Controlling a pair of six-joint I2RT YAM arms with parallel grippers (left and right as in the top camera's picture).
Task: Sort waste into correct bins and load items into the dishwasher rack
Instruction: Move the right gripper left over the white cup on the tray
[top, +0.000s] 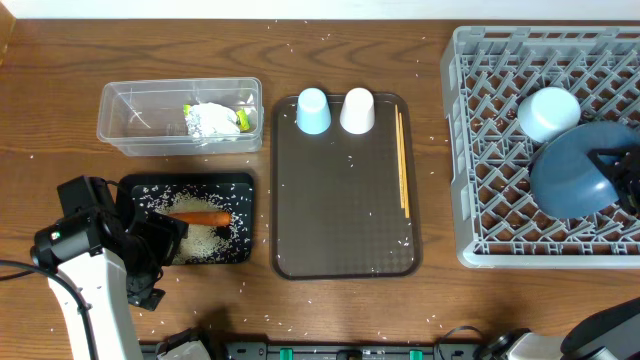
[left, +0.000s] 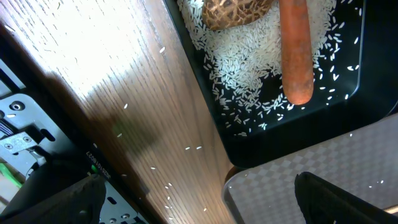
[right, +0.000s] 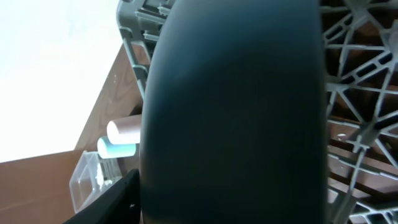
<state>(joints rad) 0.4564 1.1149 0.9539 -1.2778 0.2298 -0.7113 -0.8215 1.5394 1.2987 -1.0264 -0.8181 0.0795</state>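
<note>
Wooden table (top: 60, 60): dark-blue plate (top: 565, 185) sits in the grey rack (top: 480, 150) at the right, right claw (top: 612, 175) at its right rim, can't tell if pinching; chopsticks (top: 403, 165) lie left of it, long axis near-far; left claw (left: 199, 194) spread, farther away

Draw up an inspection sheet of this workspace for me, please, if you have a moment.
Surface: wooden table, stray rice grains across it.
Job's things: wrapper in clear tub; carrot and brown lump on rice heap in black tray; light-blue cup, white cup, chopsticks on brown serving tray; light-blue bowl and dark-blue plate in grey rack.
Clutter: nothing seen.
Grippers: left gripper by the black tray, fingers wide apart, empty; right gripper at the plate, grip cannot be told.
Cables: black cable beside left arm.
Surroundings: pale strip beyond the table's far edge.
</note>
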